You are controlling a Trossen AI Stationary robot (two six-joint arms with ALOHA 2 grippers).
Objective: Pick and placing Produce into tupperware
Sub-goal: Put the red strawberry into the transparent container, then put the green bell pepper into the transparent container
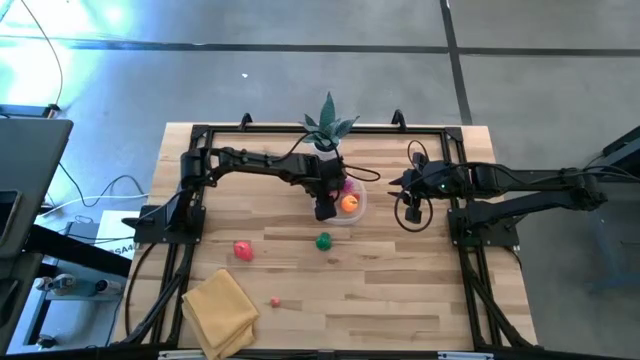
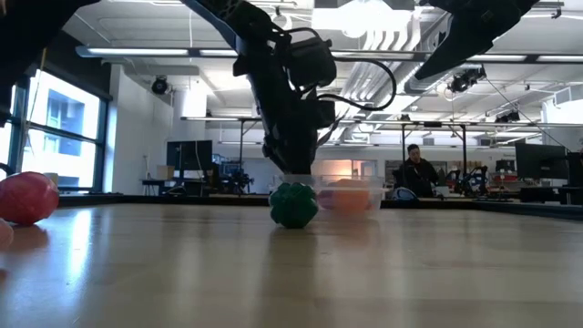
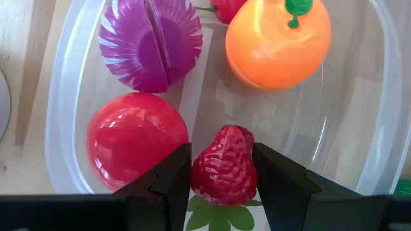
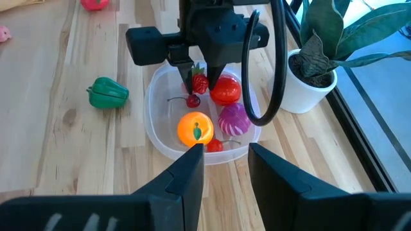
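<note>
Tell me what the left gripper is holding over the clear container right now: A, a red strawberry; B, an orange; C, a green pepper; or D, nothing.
A: in the left wrist view the left gripper has its fingers closed on a red strawberry above the tupperware; the orange already lies inside.

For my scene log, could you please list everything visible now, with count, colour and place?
tupperware: one, clear, table centre, beside the plant.
strawberry: one, red, held over the tupperware.
orange: one, orange, in tupperware.
purple ridged piece: one, in tupperware.
round red fruit: one, in tupperware.
cherries: red, in tupperware.
green pepper: one, on table near tupperware.
red fruit: one, on table.
small pink piece: one, beside cloth.
yellow cloth: one, front left.
potted plant: one, green, white pot.
left pincer: shut on strawberry.
right pincer: open, beside tupperware.
</note>
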